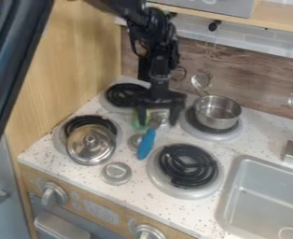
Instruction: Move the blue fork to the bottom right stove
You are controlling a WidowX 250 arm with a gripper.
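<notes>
Blue fork [146, 143] on the speckled surface [137, 190], mid-stove, its handle pointing toward the front, and here hangs the arm [156, 58] right above its far end! The jaws are spread wide, one on either side of the fork's neck, and there is no sign of a grip. A green thing [138, 121] sits right by them, so the close wants care: centre on the neck, get low enough, then squeeze evenly without scooping up the green too. Whether the tips are at fork height, I cannot tell.

The target looks close, the bottom-right burner [186, 165], just beside the handle. Once the grip is firm, a small clean lift should do, enough to clear the silver disc [135, 141] next to the fork. Then toward the front and right, away from the pot [217, 112], handle over the coil, lower gently, release. A neck grip could let that handle swing, so slow and steady looks best.
</notes>
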